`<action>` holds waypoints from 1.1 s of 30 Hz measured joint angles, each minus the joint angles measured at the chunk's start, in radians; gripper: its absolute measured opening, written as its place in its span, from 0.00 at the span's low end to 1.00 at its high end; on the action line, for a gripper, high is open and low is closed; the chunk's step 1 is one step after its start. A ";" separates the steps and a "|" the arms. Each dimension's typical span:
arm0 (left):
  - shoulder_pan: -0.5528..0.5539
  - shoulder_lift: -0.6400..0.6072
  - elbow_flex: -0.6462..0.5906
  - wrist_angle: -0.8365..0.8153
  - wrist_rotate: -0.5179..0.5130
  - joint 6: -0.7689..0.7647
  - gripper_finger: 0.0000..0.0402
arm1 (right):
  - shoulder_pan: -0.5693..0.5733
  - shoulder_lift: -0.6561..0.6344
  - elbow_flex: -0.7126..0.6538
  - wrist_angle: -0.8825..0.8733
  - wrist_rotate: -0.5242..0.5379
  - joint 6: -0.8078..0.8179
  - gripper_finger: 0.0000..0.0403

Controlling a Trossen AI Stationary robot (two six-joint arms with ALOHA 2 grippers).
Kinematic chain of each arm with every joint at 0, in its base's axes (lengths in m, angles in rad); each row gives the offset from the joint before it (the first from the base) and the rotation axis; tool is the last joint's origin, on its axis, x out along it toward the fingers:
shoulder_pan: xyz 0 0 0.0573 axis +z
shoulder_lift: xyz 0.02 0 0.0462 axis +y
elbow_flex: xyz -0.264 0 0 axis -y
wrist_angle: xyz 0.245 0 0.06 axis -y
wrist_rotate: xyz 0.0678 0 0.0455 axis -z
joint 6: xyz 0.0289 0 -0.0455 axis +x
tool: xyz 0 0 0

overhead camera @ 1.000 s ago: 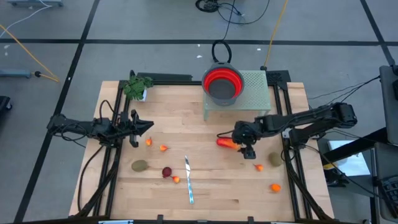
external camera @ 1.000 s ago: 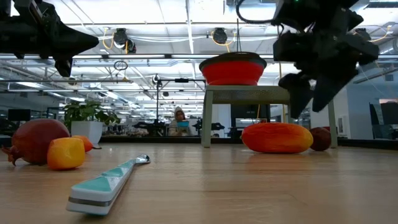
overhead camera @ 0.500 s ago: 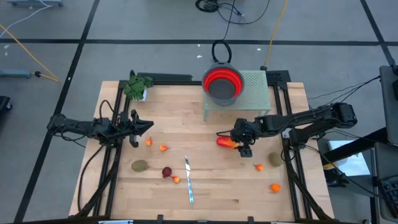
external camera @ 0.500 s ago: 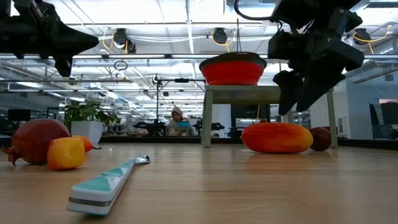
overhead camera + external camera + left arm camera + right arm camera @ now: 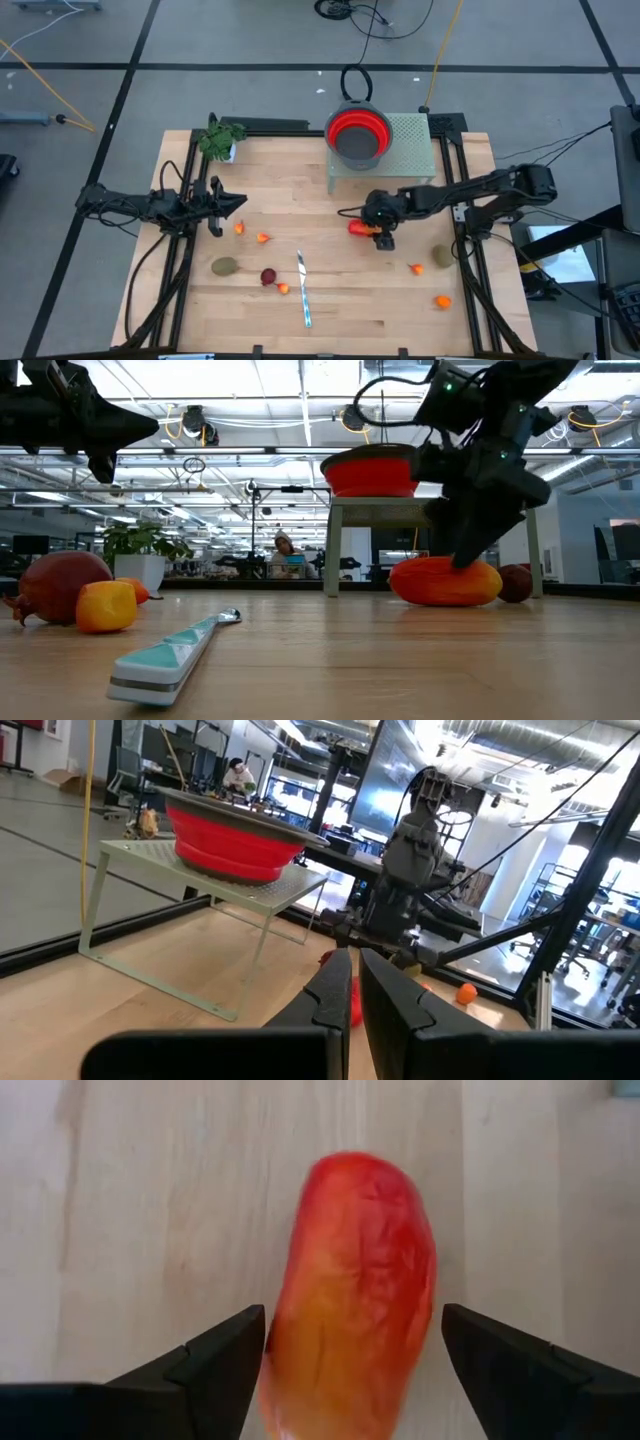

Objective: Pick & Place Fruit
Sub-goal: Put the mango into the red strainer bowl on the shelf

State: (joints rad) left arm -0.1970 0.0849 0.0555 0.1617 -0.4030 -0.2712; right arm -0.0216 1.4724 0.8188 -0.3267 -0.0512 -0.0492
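Observation:
The long orange-red fruit piece (image 5: 358, 228) (image 5: 445, 581) lies on its side on the table, in front of the green stand. My right gripper (image 5: 374, 231) (image 5: 463, 556) is open and reaches down over it. In the right wrist view its fingers stand one on each side of the piece (image 5: 352, 1300). My left gripper (image 5: 226, 205) (image 5: 353, 992) is shut and empty, and hovers above the table's left part. Other fruit lies scattered: orange bits (image 5: 239, 228) (image 5: 263, 238), a kiwi-like oval (image 5: 224, 266) and a dark red ball (image 5: 268, 276). My right gripper comes at the long piece from above, fingers pointing down, across its width. One finger (image 5: 225, 1355) is right beside the piece's side (image 5: 275, 1340), and I cannot tell whether they touch. The other finger (image 5: 490, 1355) stands clear of it. The piece lies flat on the table.
A red bowl (image 5: 357, 132) sits on the green stand (image 5: 405, 140) at the far edge, close behind my right gripper. A potted plant (image 5: 220, 138) stands far left. A silver knife (image 5: 303, 288) lies near the middle. More fruit (image 5: 442, 257) (image 5: 415, 268) (image 5: 442, 300) lies near right.
My right gripper has moved toward the table's left and come down, from beside the long orange-red piece to over it, its open fingers now on either side of it. The piece has stayed where it was.

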 joint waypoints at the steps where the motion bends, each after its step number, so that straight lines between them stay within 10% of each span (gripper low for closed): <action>1: 0.000 0.000 0.000 0.000 0.000 0.000 0.06 | 0.000 0.011 0.000 0.007 -0.001 -0.004 0.74; 33: 0.000 0.000 0.000 -0.001 0.000 0.003 0.06 | 0.031 -0.068 0.000 -0.047 -0.006 0.011 0.56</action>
State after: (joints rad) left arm -0.1970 0.0849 0.0555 0.1608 -0.4030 -0.2684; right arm 0.0093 1.4044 0.8185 -0.3733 -0.0570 -0.0383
